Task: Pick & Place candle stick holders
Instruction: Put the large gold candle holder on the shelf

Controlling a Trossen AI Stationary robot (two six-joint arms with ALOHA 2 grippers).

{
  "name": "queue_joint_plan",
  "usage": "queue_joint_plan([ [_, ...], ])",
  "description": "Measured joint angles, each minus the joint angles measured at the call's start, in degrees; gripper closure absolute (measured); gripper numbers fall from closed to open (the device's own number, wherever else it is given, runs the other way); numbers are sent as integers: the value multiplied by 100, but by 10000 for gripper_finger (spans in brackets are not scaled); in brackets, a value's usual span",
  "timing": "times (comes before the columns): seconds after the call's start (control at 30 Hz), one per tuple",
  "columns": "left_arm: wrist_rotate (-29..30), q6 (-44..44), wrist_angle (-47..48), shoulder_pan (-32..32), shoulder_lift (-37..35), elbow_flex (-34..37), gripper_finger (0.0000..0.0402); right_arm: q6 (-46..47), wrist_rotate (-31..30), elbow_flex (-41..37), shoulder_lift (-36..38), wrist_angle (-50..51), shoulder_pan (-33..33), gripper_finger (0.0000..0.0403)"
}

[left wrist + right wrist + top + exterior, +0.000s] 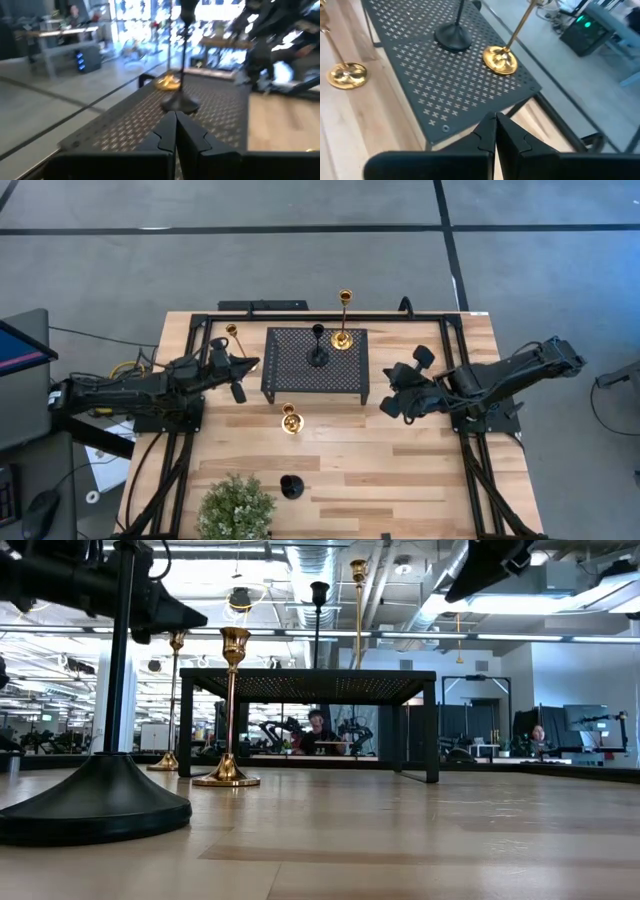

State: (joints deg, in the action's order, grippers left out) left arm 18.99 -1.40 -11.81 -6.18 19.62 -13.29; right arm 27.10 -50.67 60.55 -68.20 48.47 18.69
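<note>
candle stick holders, five in all, are spread over a wooden table [400,470], some on it and some on a black perforated stand [290,375] at its middle. on top of the stand, a black holder [318,350] and a tall gold holder [343,320] stand upright, just beside each other.

the left gripper [243,372] hangs above the table just off one end of the stand, its fingers pressed together and holding nothing. straight ahead of its fingertips, past the stand's near edge, is the black holder on the stand top, with the gold one's round base beyond it. another slim gold holder [233,333] stands on the table close beside this gripper, off to the far side of the arm.

the right gripper [395,392] hangs off the opposite end of the stand, fingers also pressed together and empty. ahead of it, across the stand's corner, the gold holder's base is the nearer one and the black holder's base lies a little farther on.

a gold holder [290,419] stands on the table just in front of the stand, between the two grippers. a second black holder [291,486] stands well apart from both grippers, near the table's front edge, next to a green potted plant [236,509].
</note>
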Motion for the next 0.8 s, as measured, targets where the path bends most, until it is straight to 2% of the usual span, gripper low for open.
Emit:
queue_joint_plan([
  [0.1, 833, -12, 777, 403, 31, -312, 398, 52, -81, 0, 0, 96, 22, 402],
  [0.17, 1157, -21, 1241, 694, 46, -492, 398, 95, -85, 0, 0, 130, 1, 402],
  [0.27, 1233, -64, 1415, 1129, 80, -712, 398, 105, -120, 0, 0, 131, -42, 402],
  [0.4, 1308, -553, 1434, 1548, 81, -836, 398, 116, -342, 0, 0, 209, -113, 403],
  [0.57, 1236, -788, 1424, 1535, 109, -842, 398, 146, -364, 0, 0, 214, -227, 403],
  [0.8, 170, -1513, 422, 1159, 349, -900, 398, 148, -359, 0, 0, 212, -266, 403],
])
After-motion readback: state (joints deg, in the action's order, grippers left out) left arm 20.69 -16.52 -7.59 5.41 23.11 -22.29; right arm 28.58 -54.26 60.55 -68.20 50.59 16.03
